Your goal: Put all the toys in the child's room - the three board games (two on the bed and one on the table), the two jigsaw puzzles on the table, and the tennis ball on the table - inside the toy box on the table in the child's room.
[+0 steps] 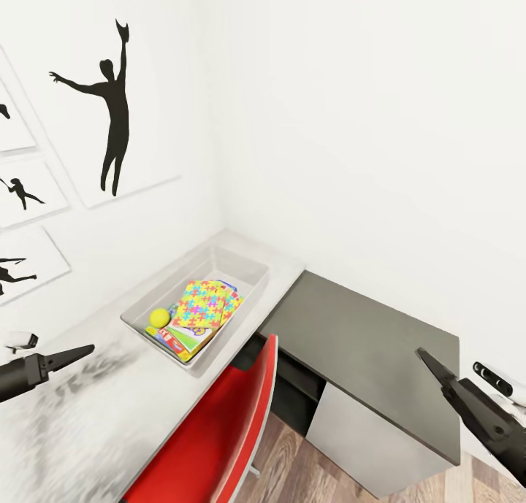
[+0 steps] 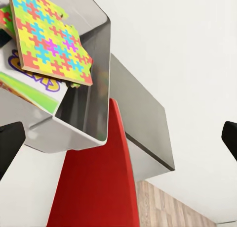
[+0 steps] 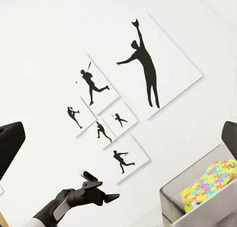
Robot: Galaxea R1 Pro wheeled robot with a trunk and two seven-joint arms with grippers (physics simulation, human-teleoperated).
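Note:
The grey toy box (image 1: 245, 266) stands on the pale table (image 1: 109, 408) against the wall. Inside it a colourful jigsaw puzzle (image 1: 202, 303) lies on top of board game boxes (image 1: 177, 340), with the yellow tennis ball (image 1: 159, 317) beside them. My left gripper (image 1: 79, 354) hovers over the table to the left of the box, open and empty. My right gripper (image 1: 432, 365) hangs over the dark desk, open and empty. In the left wrist view its fingers (image 2: 10, 143) stand wide apart before the box wall (image 2: 94, 93) and the puzzle (image 2: 49, 39).
A red chair (image 1: 219, 430) is tucked under the table in front of the box. A lower dark desk top (image 1: 365, 342) adjoins the table on the right. Framed silhouette pictures (image 1: 109, 101) hang on the left wall. Wooden floor (image 1: 292, 466) shows below.

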